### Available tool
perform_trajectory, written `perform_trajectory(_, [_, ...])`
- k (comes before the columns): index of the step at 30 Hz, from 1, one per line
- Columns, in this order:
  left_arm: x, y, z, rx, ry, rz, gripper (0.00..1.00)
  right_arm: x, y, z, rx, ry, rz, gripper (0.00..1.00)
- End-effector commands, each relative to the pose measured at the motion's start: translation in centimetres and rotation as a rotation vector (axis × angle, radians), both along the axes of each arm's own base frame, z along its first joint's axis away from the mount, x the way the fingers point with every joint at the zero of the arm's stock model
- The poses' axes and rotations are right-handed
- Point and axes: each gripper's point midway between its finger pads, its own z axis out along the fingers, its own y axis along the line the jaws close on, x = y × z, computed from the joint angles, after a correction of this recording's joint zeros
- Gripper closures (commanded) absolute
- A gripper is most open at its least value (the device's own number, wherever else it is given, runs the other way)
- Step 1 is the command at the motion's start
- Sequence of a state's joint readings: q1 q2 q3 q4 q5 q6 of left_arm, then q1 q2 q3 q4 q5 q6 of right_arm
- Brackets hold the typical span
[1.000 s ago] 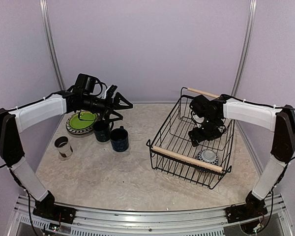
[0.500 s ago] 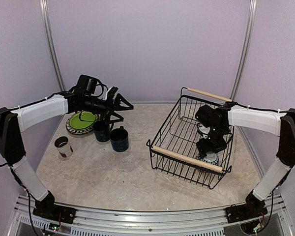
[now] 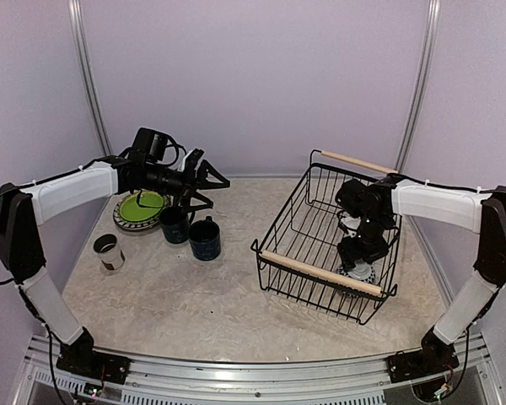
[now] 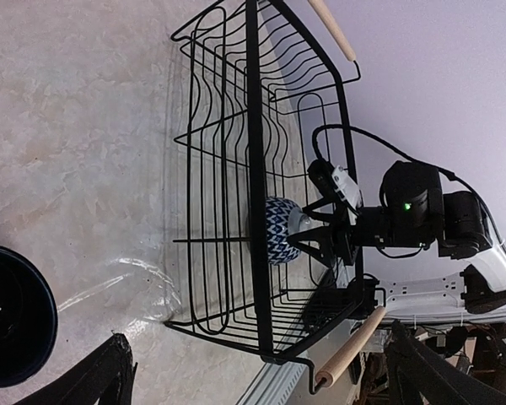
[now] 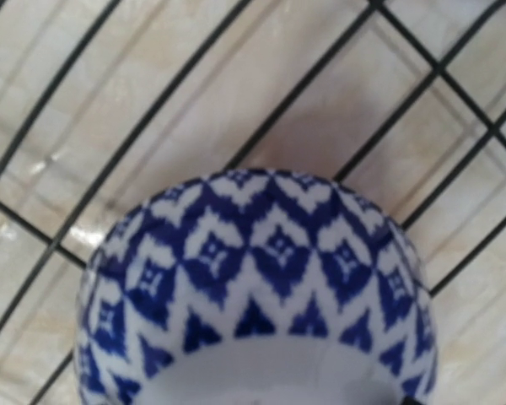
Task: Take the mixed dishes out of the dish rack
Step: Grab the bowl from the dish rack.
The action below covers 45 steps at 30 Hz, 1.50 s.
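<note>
The dish rack (image 3: 320,270), black wire with two wooden handles, stands at the right. An upside-down blue-white bowl (image 3: 359,272) rests on its floor. My right gripper (image 3: 360,258) reaches down onto it. In the left wrist view its fingers (image 4: 314,211) straddle the bowl (image 4: 275,229), but contact is not clear. The right wrist view shows only the bowl's patterned wall (image 5: 253,278), no fingers. My left gripper (image 3: 207,186) hangs open and empty above two dark blue mugs (image 3: 175,224) (image 3: 206,238). A lime green plate (image 3: 143,207) and a small metal cup (image 3: 110,251) sit at the left.
The green plate lies on top of another plate's rim. The rack's near wooden handle (image 3: 319,272) crosses just in front of the bowl, and the far handle (image 3: 347,159) is by the back wall. One mug's rim (image 4: 8,314) shows under my left gripper.
My right gripper has dropped lower in the rack, toward the near right, onto the bowl. The left arm has hardly moved.
</note>
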State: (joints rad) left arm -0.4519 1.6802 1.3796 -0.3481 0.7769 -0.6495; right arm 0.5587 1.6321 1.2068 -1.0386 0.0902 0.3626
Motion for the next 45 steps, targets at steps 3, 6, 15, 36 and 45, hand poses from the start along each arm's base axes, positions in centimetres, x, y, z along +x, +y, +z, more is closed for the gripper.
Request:
perform_trajectory(3, [-0.1, -0.6, 0.2, -0.009, 0.009, -0.019, 0.01, -1.3, -1.2, 0.7, -0.021, 0.031, -0.025, 0.28])
perform_trajectory(6, [-0.1, -0.6, 0.2, -0.01, 0.011, -0.02, 0.01, -1.4, -1.2, 1.0, -0.016, 0.031, -0.026, 0.24])
perform_trajectory(15, [-0.1, -0.7, 0.0, -0.011, 0.016, -0.022, 0.02, -1.0, -0.9, 0.6, -0.012, 0.022, -0.017, 0.29])
perform_trajectory(36, [-0.1, -0.7, 0.1, -0.009, 0.015, -0.022, 0.01, -1.2, -1.0, -1.0, -0.02, 0.042, -0.014, 0.46])
perform_trajectory(45, [-0.2, -0.7, 0.3, -0.015, 0.012, -0.024, 0.01, -0.8, -0.6, 0.1, 0.013, 0.006, -0.024, 0.65])
